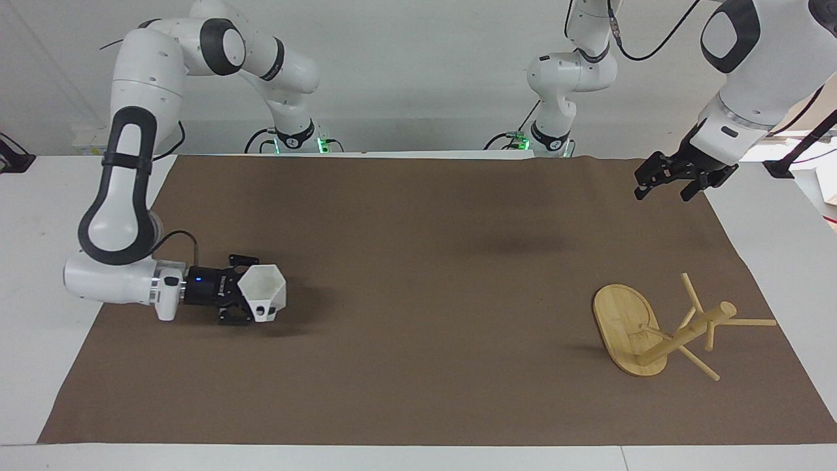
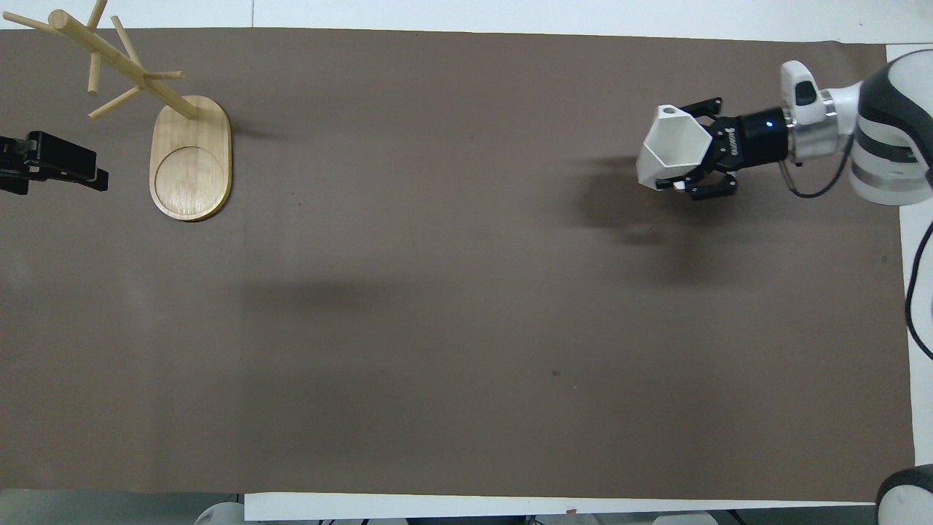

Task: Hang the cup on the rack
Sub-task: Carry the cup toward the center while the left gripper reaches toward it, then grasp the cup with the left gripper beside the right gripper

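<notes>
The white faceted cup is held roughly upright by my right gripper, which is shut on it a little above the brown mat, at the right arm's end of the table. In the overhead view the cup's open mouth faces up toward the camera. The bamboo rack stands on its oval base at the left arm's end, all its pegs bare. My left gripper hangs open and empty in the air, over the mat's edge on the robots' side of the rack, and shows in the overhead view.
A brown mat covers the table between the cup and the rack. White table margin runs along both ends.
</notes>
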